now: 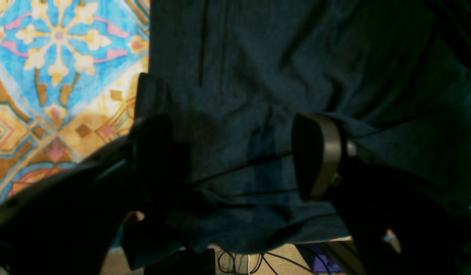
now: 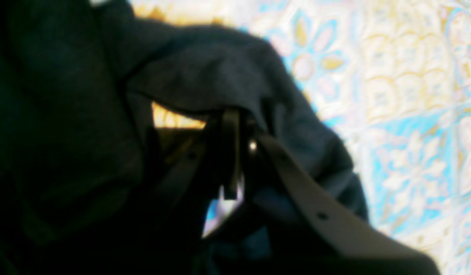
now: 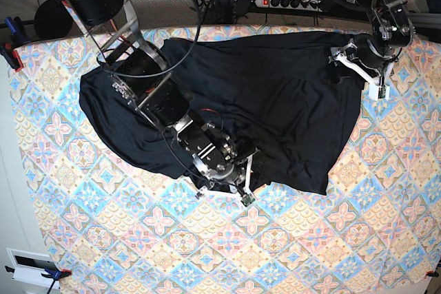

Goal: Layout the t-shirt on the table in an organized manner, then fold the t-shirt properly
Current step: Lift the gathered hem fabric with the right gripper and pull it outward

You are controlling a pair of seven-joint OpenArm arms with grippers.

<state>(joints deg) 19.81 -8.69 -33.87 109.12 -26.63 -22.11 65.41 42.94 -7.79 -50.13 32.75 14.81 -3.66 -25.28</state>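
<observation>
Right gripper (image 3: 246,182) pinches the black t-shirt (image 3: 284,111) at its lower edge; most cloth lies above, reaching the wide-spread left gripper (image 3: 358,72).

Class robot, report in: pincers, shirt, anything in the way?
Left pincer open above shirt. Right pincer shut on shirt's edge. Black shirt spread, rumpled, unfolded. Right arm blocks base view of shirt's middle.

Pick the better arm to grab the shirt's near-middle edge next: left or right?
Right, I'd say: its closed claw is already at that edge of the shirt; the left claw is open, farther away.
</observation>
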